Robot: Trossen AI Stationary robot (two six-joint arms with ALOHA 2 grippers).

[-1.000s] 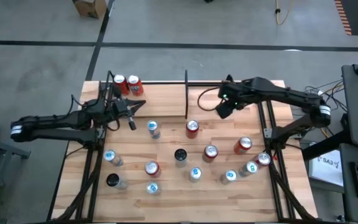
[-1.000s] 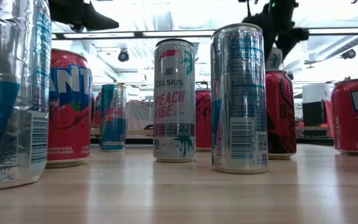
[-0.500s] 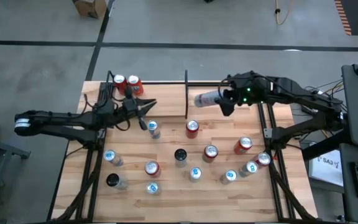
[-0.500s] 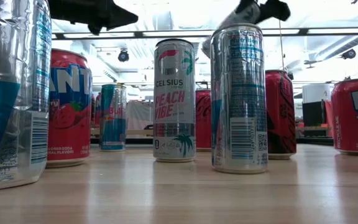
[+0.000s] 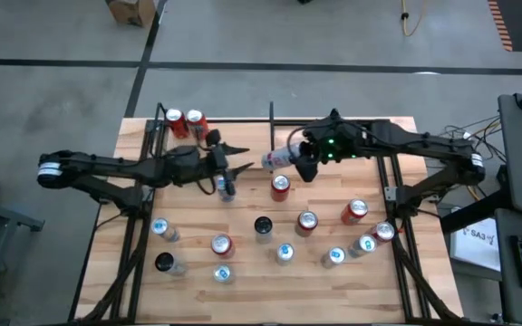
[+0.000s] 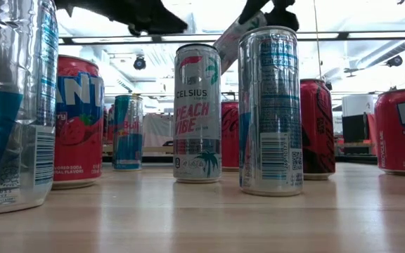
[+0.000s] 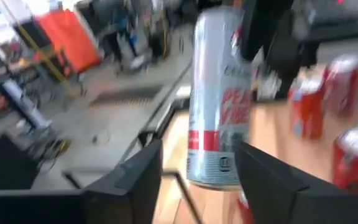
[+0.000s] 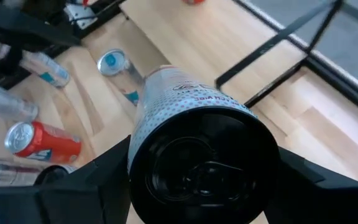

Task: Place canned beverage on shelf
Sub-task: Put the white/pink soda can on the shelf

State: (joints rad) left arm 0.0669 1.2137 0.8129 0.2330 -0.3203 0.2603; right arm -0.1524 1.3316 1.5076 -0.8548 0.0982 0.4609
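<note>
A silver canned beverage (image 5: 277,159) hangs tilted above the table's middle, with my right gripper (image 5: 304,161) shut on it. It also shows in the low view (image 6: 232,39) and the left wrist view (image 7: 219,99). My left gripper (image 5: 236,167) is open just left of the can. Its two fingers (image 7: 132,180) point at the can's free end, still short of it, and no touch shows. The shelf (image 5: 234,131), a black-framed bay at the far edge, has two red cans (image 5: 185,123) standing on its wood floor. My right gripper pinches the can between its two fingers (image 8: 98,180), one on each side of its body by the dark lid end (image 8: 138,146). The fingers come from the table's right, slanting down, and lie along the can. The can is lifted clear and tilted, its free end lower and toward the left.
Several cans stand on the near half of the table, among them a red one (image 5: 281,186) just below the held can and a silver one (image 5: 225,187) under my left gripper. A black upright (image 5: 271,136) divides the frame's bays.
My right gripper has swung toward the table's left and tipped, so the can now slants out to the left. My left gripper has reached toward the table's right, close to the can, and has opened.
</note>
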